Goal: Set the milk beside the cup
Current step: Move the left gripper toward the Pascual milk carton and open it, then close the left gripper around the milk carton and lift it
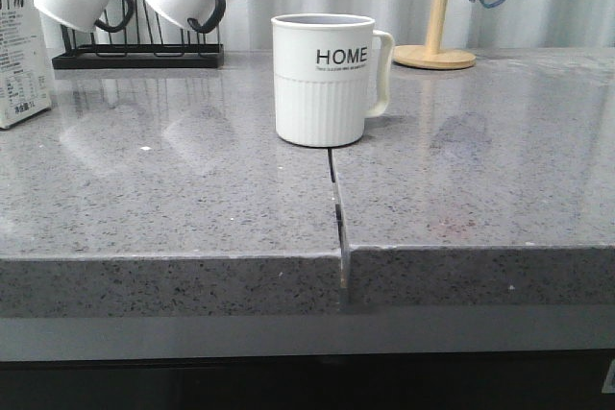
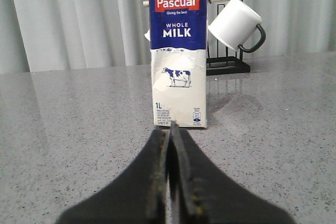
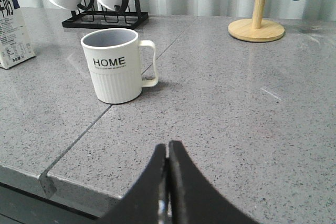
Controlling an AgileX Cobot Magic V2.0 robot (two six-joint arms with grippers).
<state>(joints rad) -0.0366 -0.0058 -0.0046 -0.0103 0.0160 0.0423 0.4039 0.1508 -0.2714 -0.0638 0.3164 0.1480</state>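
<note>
Left end effector (image 2: 172, 135) pressed together facing milk (image 2: 178, 51); advancing without spreading could topple it, far from cup (image 1: 324, 79).

The milk (image 2: 178, 56) reads "Pascual", "Giving the best", "WHOLE MILK" and "1L" — the small print below (two blocks of it) is too fine to read. The cup (image 1: 324, 80) bears "HOME" in black, tiny illegible lettering beneath.
</note>
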